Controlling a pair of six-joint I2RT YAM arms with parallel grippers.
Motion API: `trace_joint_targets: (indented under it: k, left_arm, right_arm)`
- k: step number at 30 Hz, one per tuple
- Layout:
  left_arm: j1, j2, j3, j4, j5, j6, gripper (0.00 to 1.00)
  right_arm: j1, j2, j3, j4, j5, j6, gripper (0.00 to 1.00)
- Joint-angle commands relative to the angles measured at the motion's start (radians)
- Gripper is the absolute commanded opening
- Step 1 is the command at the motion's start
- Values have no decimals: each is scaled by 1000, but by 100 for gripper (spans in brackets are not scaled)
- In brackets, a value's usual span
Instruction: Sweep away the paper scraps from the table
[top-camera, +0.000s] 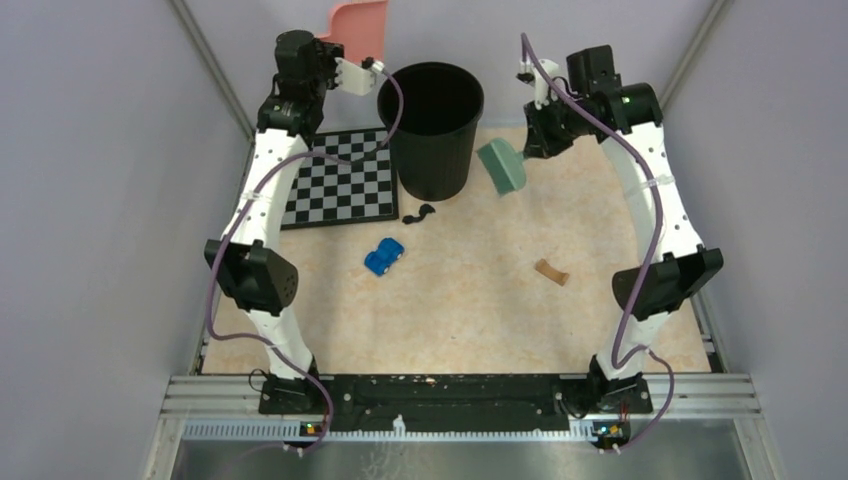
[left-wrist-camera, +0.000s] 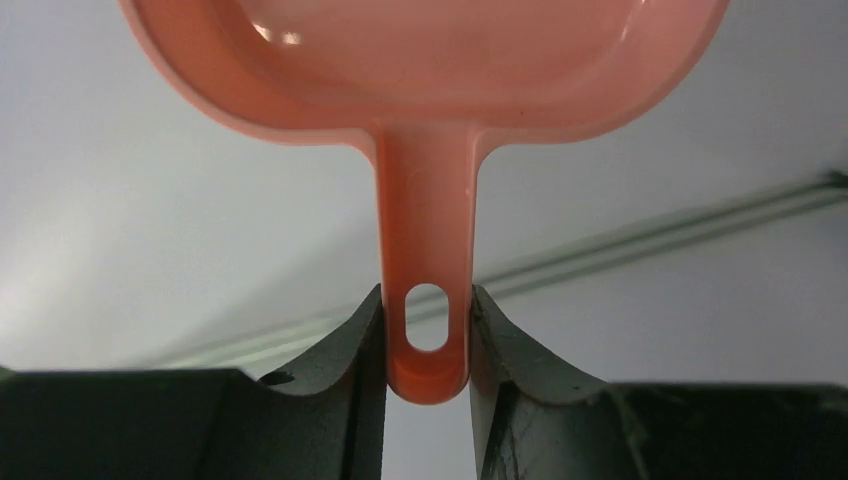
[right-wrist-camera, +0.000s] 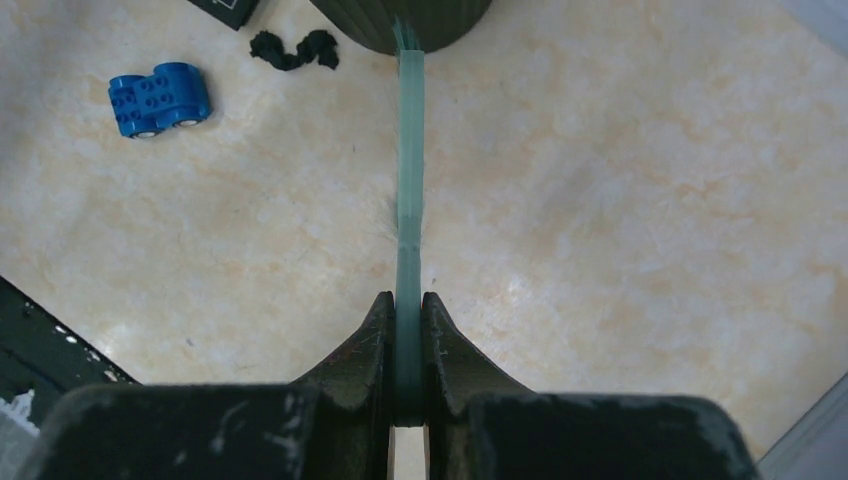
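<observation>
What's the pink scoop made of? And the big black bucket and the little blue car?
The pink scoop looks like smooth, glossy plastic: light glints on it, and its handle has a moulded hole. The black bucket is probably dull plastic, with ribbed walls, but that's less sure. The little blue car looks like shiny plastic with building-brick studs on top.

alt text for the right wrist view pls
The right gripper is shut on the thin grey-green brush, seen edge-on above the marbled table. Beyond it lie a black paper scrap and a blue toy car, beside the black bin's base.
</observation>
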Motion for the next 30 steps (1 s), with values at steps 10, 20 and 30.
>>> trace_joint_targets:
  k: [10,20,30]
  left_arm:
    - [-4,-608,-692,-369,140,-1272,0]
    - [18,-852,-1123,-459,289,-1487,0]
    - [19,-814,-1239,-524,391,-1318,0]
  right_arm:
    - [442,-227,-506,434,244,-718,0]
    - [539,-116,-608,811,446,-839,0]
    - [549,-7,-634,807,314,-848,0]
